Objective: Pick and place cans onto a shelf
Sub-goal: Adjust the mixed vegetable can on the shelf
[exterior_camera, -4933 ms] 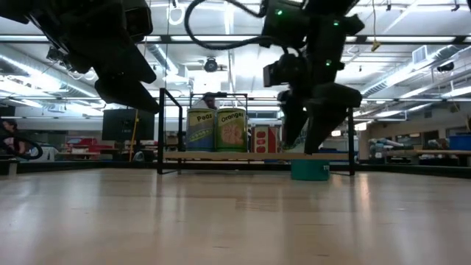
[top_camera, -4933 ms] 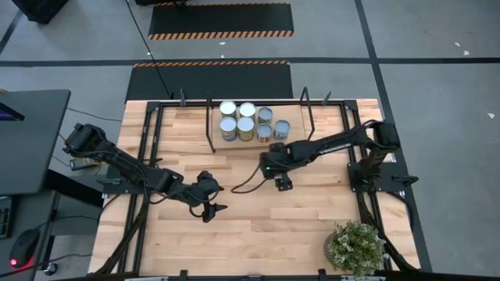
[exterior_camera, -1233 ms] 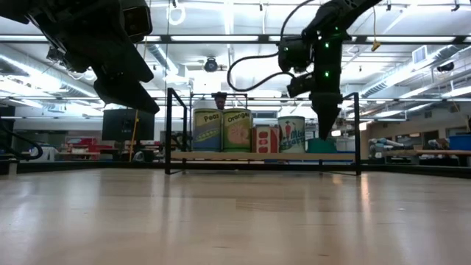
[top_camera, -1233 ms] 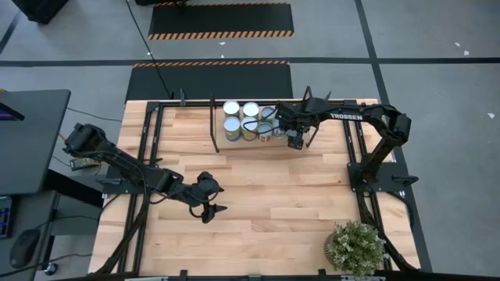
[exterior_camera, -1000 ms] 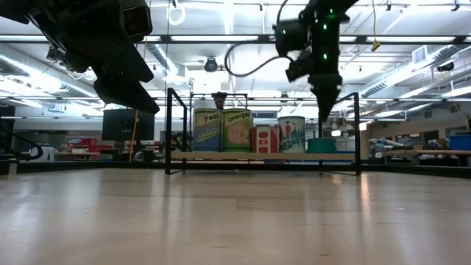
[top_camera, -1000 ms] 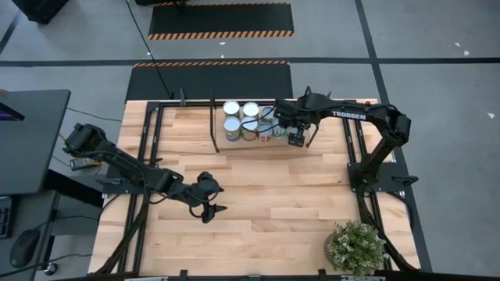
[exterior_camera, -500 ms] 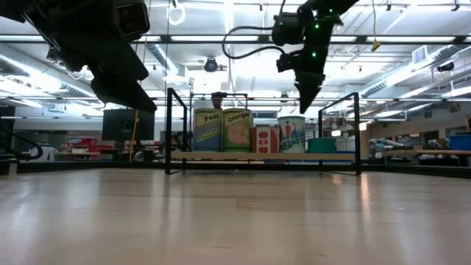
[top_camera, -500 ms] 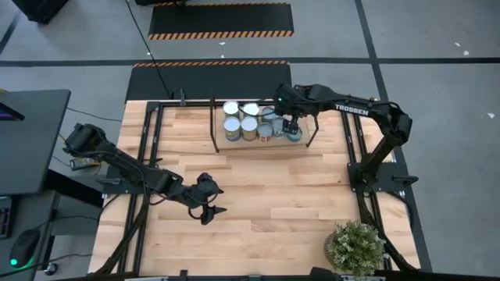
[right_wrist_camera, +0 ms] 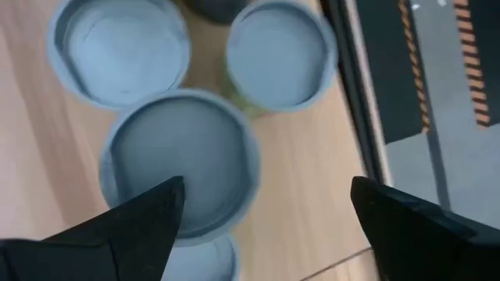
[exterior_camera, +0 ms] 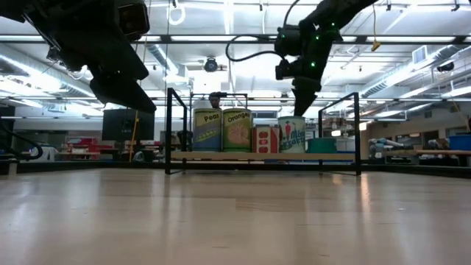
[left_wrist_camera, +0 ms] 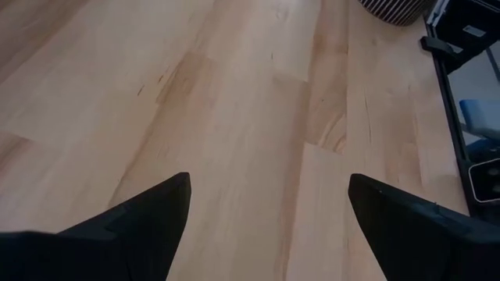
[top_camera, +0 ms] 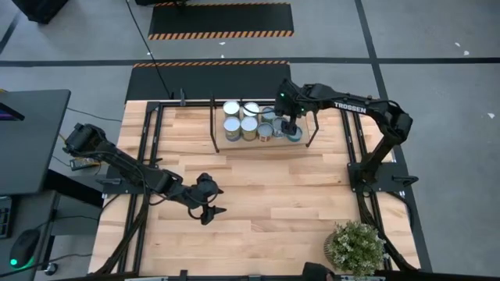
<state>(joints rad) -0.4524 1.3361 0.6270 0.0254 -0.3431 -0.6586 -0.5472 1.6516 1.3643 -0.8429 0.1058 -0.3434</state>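
Several cans stand upright in a cluster on the shelf at the table's far side; the low view shows their labels. My right gripper hovers open and empty just above the right part of the cluster. In its wrist view round can tops lie below the fingers. In the low view it hangs above a red and teal can. My left gripper is open and empty above bare tabletop at the near left.
The shelf's black upright rods stand around the cans. A teal can stands at the shelf's right end. A potted plant stands at the table's near right corner. Bare wooden tabletop lies between the arms.
My right gripper has risen from over the middle of the table and gone toward the table's far side, ending above the cans. The teal can has come onto the shelf's right end; the other cans have stayed on the shelf.
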